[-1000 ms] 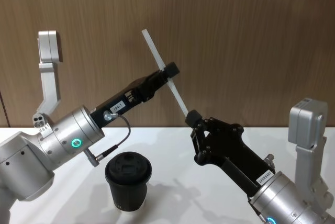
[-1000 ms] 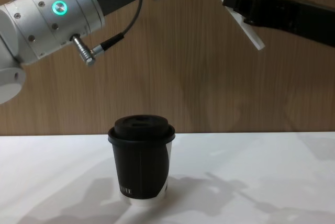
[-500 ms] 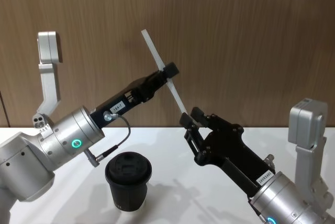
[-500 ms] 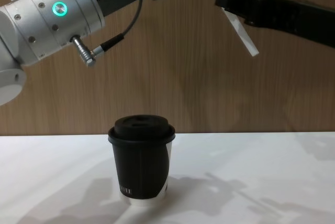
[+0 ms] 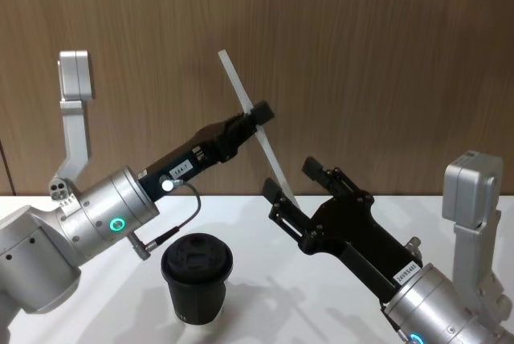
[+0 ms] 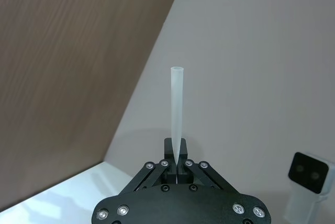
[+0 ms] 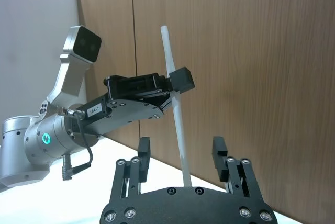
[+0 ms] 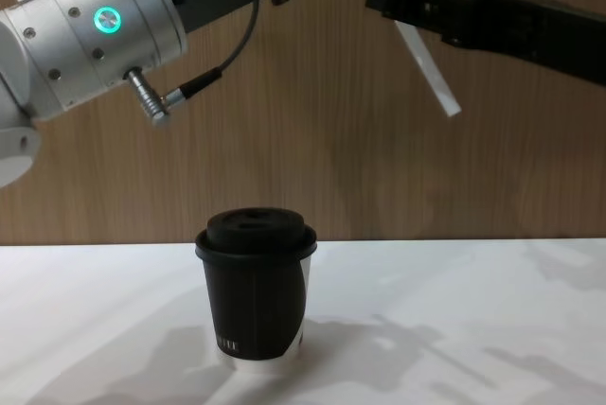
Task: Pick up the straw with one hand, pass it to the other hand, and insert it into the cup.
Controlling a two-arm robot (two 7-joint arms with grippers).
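Status: straw [image 5: 259, 131] is off the surface [image 5: 265, 223] and up in the air, pinched by the left claw [image 5: 259, 112], the one with the cable, label and green ring. Left wrist view confirms it: the claw is pressed together on the straw, with a long length sticking out past the tips.

- Straw is tilted in the head view, top end toward 11 o'clock, lower end toward 5 o'clock. Grip point is roughly at or a bit above mid-length.
- Right claw [image 5: 289, 179] is spread wide. In the right wrist view its fingers [image 7: 144, 148] stand on either side of the straw's lower part, apart from it, with clear gaps on both sides. It carries no load.
- Cup [image 5: 197, 280] stands upright on the surface with its lid [image 8: 256, 228] on, at about 7–8 o'clock from the straw's lower tip and well below it. Nothing is touching the cup.

Progress, my read: pick-up and pass look done, since the straw sits with the left claw alone. Insertion has not started.

Left to do:
1. Get the right claw clear of the straw's lower end.
2. Bring the straw nearer to vertical, with the tip over the lid.
3. Push it down through the lid opening. I can't make out the opening's exact spot from here.

Risk: a thin straw held near the middle may flex or slip if the tip misses the opening.
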